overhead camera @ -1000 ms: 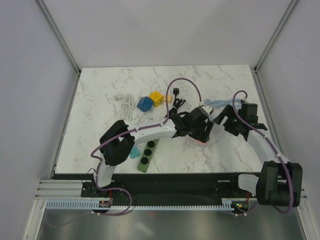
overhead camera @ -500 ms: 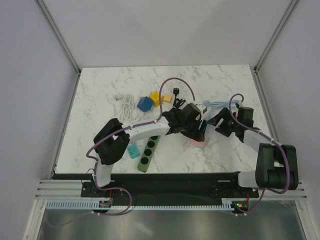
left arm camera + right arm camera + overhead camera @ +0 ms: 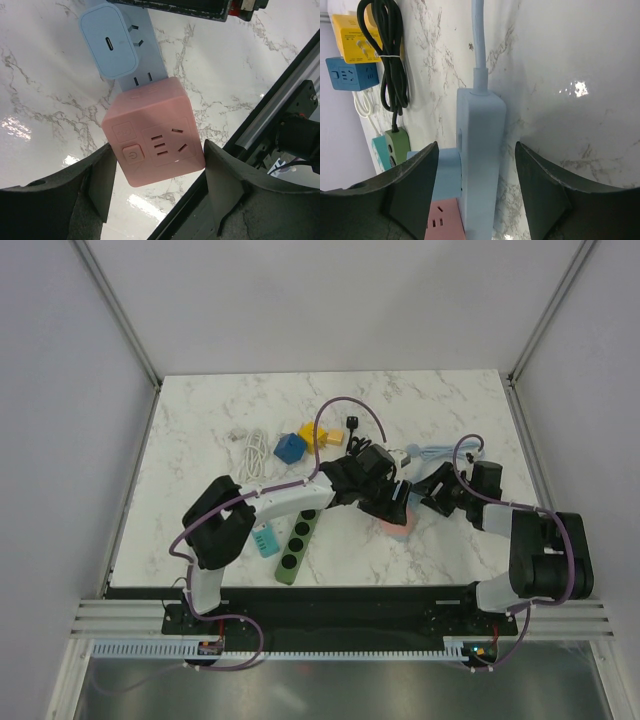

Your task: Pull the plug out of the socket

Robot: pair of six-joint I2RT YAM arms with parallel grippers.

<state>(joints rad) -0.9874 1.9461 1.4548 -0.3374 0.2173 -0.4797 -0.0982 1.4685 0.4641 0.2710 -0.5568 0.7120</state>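
Judging the cube [image 3: 155, 142] rigid, light, slick, we'd pinch its flat sides; left gripper [image 3: 160, 172] is closed on it, right gripper [image 3: 477, 175] gapes.

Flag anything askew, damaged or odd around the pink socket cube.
Nothing stands out. The pink cube sits plugged into the blue power strip beside a blue charger, with no visible damage; the left gripper straddles the cube, the right gripper the strip.
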